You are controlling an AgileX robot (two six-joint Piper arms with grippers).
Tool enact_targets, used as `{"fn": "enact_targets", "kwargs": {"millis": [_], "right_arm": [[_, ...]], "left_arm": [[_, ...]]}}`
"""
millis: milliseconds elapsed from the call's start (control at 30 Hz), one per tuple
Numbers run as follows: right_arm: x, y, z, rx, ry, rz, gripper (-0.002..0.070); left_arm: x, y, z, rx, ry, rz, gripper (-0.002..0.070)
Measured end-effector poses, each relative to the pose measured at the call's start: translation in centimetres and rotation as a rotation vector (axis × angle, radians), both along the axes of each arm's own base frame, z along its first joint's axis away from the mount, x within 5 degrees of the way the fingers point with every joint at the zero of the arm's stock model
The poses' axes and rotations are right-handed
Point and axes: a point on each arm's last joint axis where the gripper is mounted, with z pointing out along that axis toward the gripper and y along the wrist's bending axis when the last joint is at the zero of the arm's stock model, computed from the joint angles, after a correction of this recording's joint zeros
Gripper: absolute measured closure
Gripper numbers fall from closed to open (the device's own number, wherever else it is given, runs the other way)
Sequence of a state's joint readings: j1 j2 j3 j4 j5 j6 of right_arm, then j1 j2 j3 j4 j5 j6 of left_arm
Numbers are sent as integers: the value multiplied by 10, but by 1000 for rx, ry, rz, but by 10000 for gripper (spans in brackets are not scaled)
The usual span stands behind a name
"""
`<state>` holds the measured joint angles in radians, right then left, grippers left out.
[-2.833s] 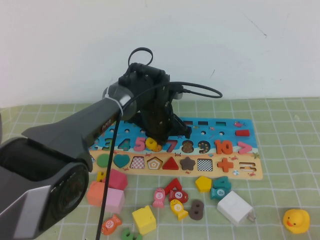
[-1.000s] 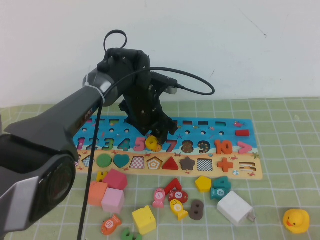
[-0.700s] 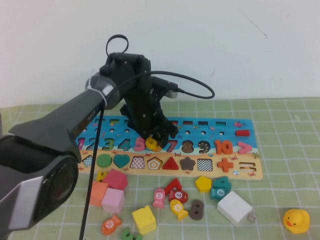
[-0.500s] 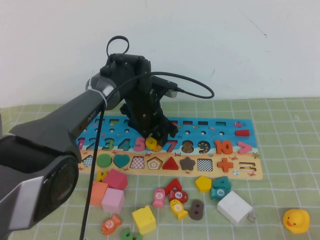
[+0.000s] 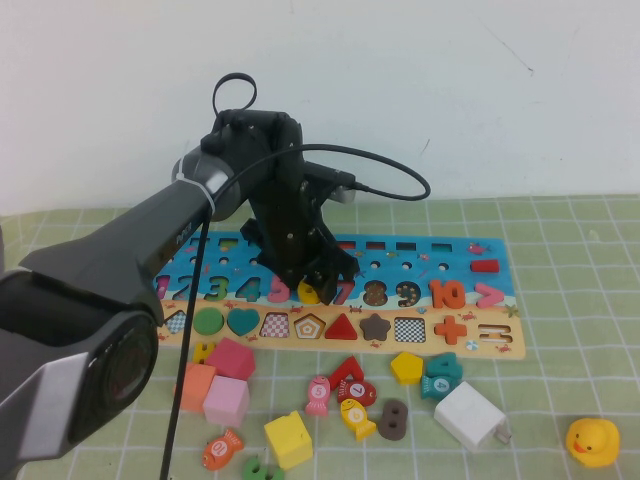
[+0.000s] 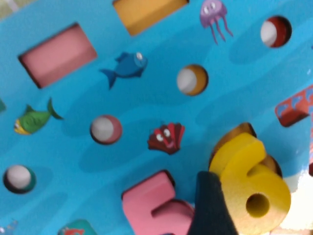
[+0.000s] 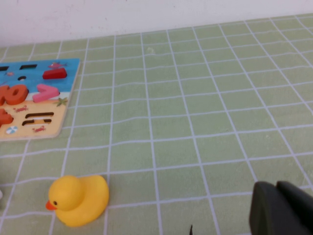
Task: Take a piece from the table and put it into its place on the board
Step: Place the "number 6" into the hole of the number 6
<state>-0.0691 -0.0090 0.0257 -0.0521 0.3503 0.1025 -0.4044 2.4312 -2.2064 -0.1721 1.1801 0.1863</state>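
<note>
The number board (image 5: 480, 345) lies across the mat. My left gripper (image 5: 312, 285) hangs low over its number row, on the yellow 6 (image 5: 309, 294), which it mostly hides in the high view. In the left wrist view the yellow 6 (image 6: 249, 186) lies tilted over its brown slot, not flat in it, beside the pink 5 (image 6: 156, 205). My left gripper (image 6: 266, 220) is open. Only one dark finger (image 6: 210, 205) shows, touching the side of the 6. My right gripper (image 7: 283, 208) is shut and empty, over the mat, out of the high view.
Loose pieces lie in front of the board: a yellow cube (image 5: 288, 438), a pink cube (image 5: 228, 400), a brown 8 (image 5: 392, 418) and a white block (image 5: 471, 416). A yellow duck (image 5: 592, 441) sits at the front right, near my right gripper (image 7: 78, 199).
My left gripper has moved a little to the left over the yellow 6, which still shows only in part in the high view. The loose pieces have not moved.
</note>
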Motion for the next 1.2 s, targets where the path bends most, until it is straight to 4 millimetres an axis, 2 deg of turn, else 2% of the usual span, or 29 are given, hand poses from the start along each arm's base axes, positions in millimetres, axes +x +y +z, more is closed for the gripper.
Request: {"fn": "enact_targets", "kwargs": {"millis": [433,600,1000,1200], "right_arm": [[0,0,0,0,0,0,678],[0,0,0,0,0,0,678],[0,0,0,0,0,0,678],[0,0,0,0,0,0,678]], "left_arm": [[-4,-2,0,-24,52,27,278],[1,-1,0,-18,8,61,279],[4,1,0,-4,-28,71,374],[5,0,1,-6,-40,72,382]]}}
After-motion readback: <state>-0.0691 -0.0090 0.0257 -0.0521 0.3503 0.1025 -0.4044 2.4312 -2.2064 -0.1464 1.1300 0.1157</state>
